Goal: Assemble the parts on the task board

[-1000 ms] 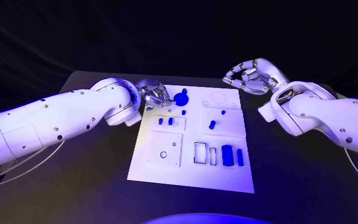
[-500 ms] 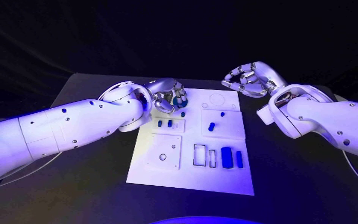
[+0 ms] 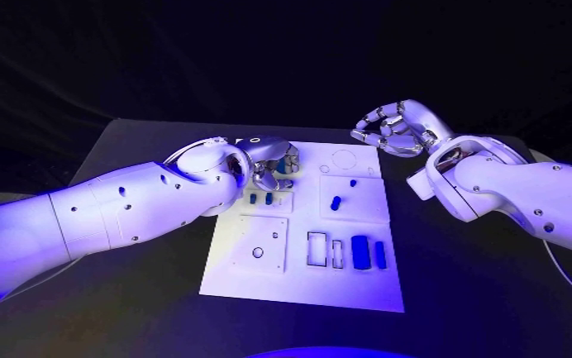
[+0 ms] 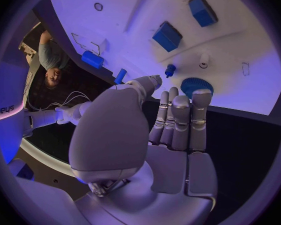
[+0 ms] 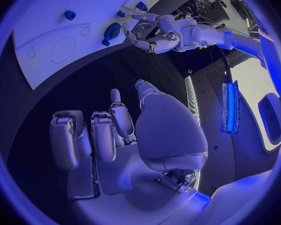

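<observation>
The task board (image 3: 304, 246), a white plate bearing small blue parts (image 3: 359, 250); both hands empty, fingers loosely curled.

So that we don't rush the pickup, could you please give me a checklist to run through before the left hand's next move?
1. Left hand empty: ok. Its fingers are loosely curled with nothing in them.
2. Left hand lined up with the blue disc: ok. The fingertips point at it, near the far left corner of the board.
3. Fingers touching the disc: cannot tell.
4. Small blue peg clear of the fingers: ok. It stands apart from them, beside the disc.
5. Right hand out of the way: ok. It is raised off the board's far right corner, fingers curled, holding nothing.
</observation>
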Available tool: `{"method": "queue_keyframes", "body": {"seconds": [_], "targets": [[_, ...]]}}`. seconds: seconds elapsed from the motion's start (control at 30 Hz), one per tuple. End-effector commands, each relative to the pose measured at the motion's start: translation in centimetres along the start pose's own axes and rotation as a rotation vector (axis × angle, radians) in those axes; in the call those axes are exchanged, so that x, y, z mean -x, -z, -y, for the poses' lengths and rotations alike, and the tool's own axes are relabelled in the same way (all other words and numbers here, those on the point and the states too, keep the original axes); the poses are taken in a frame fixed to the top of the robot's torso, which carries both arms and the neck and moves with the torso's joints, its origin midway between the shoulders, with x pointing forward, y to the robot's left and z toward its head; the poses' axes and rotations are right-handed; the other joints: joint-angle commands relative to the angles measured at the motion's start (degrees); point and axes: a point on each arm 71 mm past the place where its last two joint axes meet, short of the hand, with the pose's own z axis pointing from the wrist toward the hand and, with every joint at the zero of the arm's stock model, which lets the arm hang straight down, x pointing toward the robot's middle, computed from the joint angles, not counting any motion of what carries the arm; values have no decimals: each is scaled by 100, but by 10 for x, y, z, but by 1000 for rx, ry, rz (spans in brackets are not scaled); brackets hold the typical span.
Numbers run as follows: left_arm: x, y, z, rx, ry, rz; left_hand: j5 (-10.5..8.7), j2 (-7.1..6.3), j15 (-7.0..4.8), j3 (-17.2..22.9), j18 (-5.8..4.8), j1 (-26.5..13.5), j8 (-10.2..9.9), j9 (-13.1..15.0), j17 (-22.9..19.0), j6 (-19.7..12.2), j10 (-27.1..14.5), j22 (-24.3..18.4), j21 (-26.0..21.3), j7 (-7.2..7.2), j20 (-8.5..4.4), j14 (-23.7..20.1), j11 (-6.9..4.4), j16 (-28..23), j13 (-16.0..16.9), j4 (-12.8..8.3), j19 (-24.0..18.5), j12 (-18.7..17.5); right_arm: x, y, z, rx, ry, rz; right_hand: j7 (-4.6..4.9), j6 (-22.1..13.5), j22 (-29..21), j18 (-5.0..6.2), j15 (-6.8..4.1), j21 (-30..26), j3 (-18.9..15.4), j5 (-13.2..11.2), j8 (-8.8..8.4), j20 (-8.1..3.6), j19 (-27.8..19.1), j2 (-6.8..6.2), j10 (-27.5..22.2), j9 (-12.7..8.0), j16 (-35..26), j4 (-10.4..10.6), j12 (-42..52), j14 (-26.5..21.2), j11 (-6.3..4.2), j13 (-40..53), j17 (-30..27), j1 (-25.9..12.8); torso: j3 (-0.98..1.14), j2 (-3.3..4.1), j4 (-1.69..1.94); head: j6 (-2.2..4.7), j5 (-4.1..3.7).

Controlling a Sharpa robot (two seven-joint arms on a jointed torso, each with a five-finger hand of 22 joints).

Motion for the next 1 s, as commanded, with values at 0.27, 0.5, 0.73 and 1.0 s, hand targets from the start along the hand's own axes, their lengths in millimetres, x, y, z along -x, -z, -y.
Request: {"method": "queue_keyframes", "body": {"seconds": [0.27,0.5,0.73,1.0], "targets": [[-8,-6,1,28,-80,-83,-22,15,8,-3,-77,-79,-76,-30,53,108,27,79,63,-14,6,-10,17,155,-71,-28,-20,-62,-2,0,-2,11,1,-10,-5,-34,1213,82,-27,-35,-17,38,28,-57,312,12,-33,10,-27,-25,-30,445,5,40,815,-36,2,1,3,-18,-4],[-9,-10,-1,50,-85,-93,-23,40,5,93,-90,-33,-130,-58,66,203,85,179,143,-15,7,19,13,261,-141,-38,33,-88,-2,0,-2,12,0,-12,-5,-34,1213,82,-27,-35,-17,38,28,-57,312,12,-33,10,-27,-25,-30,445,5,40,815,-36,1,-1,3,-33,-1],[-10,-13,-1,59,-89,-94,-39,71,-9,213,-115,32,-196,-88,98,291,199,328,262,-11,-2,66,-5,370,-213,-58,137,-107,-3,-1,-3,13,-1,-13,-5,-34,1213,82,-27,-35,-17,38,28,-57,312,12,-33,10,-27,-25,-30,445,5,40,815,-36,3,-2,6,-44,-8],[-12,-16,3,47,-89,-103,-48,72,-29,262,-131,45,-238,-105,128,350,267,419,333,-27,-14,102,-30,440,-262,-63,197,-133,-4,-1,-3,14,-1,-16,-6,-33,1218,81,-28,-29,-16,42,30,-58,316,16,-23,12,-24,-24,-20,447,5,51,824,-31,6,-4,-2,-49,-15]]}}
